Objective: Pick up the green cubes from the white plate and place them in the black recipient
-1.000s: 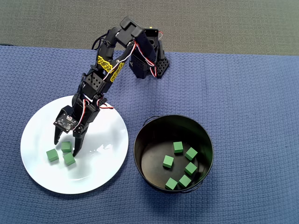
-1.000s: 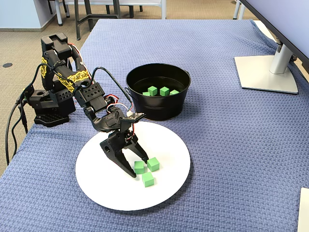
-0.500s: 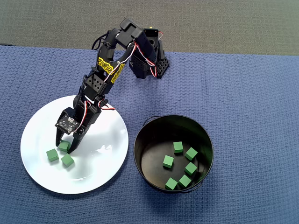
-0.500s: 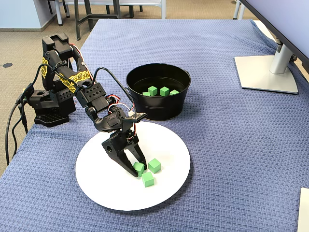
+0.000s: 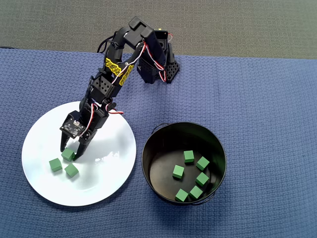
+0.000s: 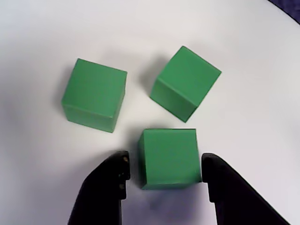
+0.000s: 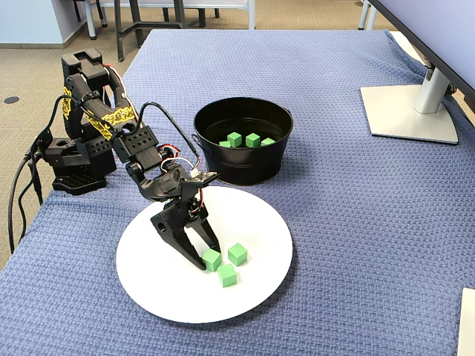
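Three green cubes lie on the white plate (image 5: 110, 144) (image 7: 256, 215). In the wrist view one cube (image 6: 169, 157) sits between my gripper's (image 6: 164, 163) black fingers (image 6: 105, 187). The right finger touches it and a thin gap shows at the left one, so the gripper is open around it. The other two cubes (image 6: 95, 93) (image 6: 186, 82) lie just beyond. From overhead the gripper (image 5: 69, 154) is low over the plate's left part, with two loose cubes (image 5: 55, 165) (image 5: 72, 170) beside it. The black recipient (image 5: 218, 144) (image 7: 245, 169) holds several green cubes (image 5: 188, 156).
The arm's base (image 5: 158, 64) stands at the back of the blue cloth (image 5: 267, 99). In the fixed view a monitor foot (image 7: 408, 111) sits at the far right, and the table's left edge drops off beside the base (image 7: 74, 178).
The gripper has narrowed from partly open around one cube and shifted slightly toward the plate's left side. The other two cubes have stayed put.
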`<state>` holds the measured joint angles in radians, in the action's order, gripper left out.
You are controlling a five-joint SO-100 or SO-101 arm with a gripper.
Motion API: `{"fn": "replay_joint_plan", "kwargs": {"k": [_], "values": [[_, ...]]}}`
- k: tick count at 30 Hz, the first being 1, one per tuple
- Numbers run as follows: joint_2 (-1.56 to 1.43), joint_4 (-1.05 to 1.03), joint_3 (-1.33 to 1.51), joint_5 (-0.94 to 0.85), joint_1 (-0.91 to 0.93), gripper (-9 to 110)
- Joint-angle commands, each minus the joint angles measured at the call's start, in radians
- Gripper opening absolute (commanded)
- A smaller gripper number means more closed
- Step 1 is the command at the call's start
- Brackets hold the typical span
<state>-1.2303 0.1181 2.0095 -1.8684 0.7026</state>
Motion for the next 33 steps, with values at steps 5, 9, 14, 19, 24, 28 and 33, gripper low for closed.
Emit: {"fn": "replay_joint_plan", "kwargs": {"k": [5, 9, 14, 19, 24, 28, 33], "values": [[-0.034, 0.018, -0.002, 0.012, -0.020, 11], [-0.012, 0.018, -0.018, 0.014, -0.018, 11], [0.014, 0.023, -0.041, 0.017, -0.017, 11], [0.034, 0.035, -0.057, 0.018, -0.012, 12], [0.025, 0.035, -0.048, 0.029, -0.012, 6], [0.015, 0.035, -0.032, 0.028, -0.012, 8], [0.014, 0.037, -0.020, 0.026, -0.011, 7]]}}
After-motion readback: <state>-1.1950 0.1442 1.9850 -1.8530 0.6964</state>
